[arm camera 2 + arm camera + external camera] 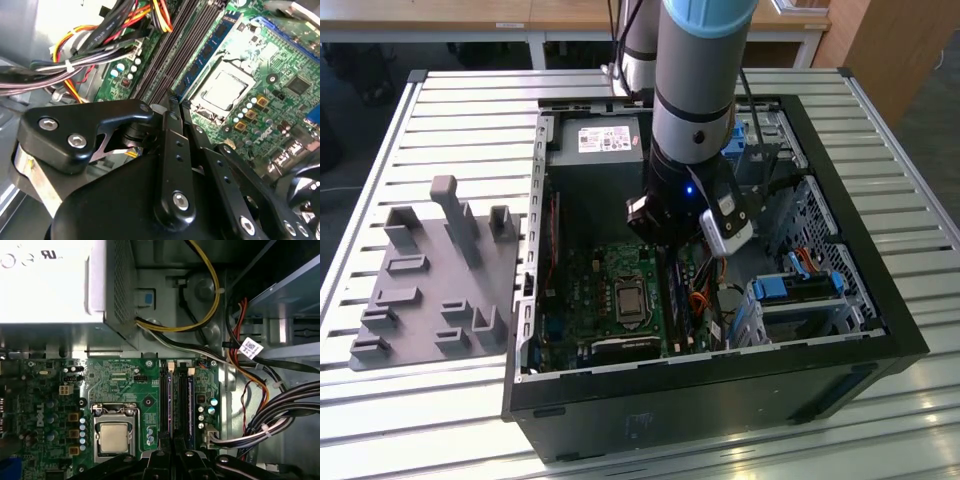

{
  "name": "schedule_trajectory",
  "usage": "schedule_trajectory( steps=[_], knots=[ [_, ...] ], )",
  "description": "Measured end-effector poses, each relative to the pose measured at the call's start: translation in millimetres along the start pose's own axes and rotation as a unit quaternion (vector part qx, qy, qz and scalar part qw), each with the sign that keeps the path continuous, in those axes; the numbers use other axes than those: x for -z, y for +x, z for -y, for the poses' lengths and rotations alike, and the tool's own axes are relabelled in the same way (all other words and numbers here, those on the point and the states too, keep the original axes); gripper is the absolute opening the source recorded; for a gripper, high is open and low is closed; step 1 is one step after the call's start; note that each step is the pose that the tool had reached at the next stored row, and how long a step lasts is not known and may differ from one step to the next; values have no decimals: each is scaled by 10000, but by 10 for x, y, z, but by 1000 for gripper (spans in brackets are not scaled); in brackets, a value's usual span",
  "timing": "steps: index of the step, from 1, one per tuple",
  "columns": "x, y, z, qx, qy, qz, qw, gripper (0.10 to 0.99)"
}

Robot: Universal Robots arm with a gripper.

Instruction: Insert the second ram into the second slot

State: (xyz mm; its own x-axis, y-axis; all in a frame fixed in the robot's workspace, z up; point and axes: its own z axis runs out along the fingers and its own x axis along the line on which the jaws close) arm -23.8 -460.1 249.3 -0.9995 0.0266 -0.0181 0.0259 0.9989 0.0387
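One memory stick (191, 405) already stands seated, and the gripper (173, 452), its fingers (159, 460) drawn almost together on the second memory stick (170, 405) beside the processor (114, 436), seems to be seating it, which calls for a straight, even push.

A grey fixture plate (425, 325) lies beside the open computer case (670, 410).

Mobo (125, 380) lies in case (720, 400), RAM slots (165, 395) just beside CPU (114, 437), hand (173, 454) prob. over slots.
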Motion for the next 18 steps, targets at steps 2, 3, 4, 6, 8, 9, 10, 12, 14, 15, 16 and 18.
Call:
schedule_trajectory(
  steps=[2, 3, 4, 6, 8, 9, 10, 12, 14, 15, 16, 18],
  knots=[
    [-35, 0, 8, 0, 1, -5, 10000, 137],
    [-50, 0, 16, 5, 2, -11, 10000, 137],
    [-59, 0, 21, 13, 1, -17, 10000, 137],
    [-68, 0, 28, 19, -2, -17, 10000, 137],
    [-77, 0, 28, 19, 3, -17, 10000, 137],
    [-88, 0, 28, 20, 4, -17, 10000, 137],
    [-99, 0, 29, 20, 5, -17, 10000, 137],
    [-119, 0, 31, 20, 8, -17, 10000, 137],
    [-143, -8, 32, 21, 9, -17, 10000, 137],
    [-152, -17, 32, 21, 9, -17, 10000, 137],
    [-161, -22, 32, 20, 9, -17, 10000, 137],
    [-178, -22, 33, 19, 9, -17, 10000, 137]
  ],
)
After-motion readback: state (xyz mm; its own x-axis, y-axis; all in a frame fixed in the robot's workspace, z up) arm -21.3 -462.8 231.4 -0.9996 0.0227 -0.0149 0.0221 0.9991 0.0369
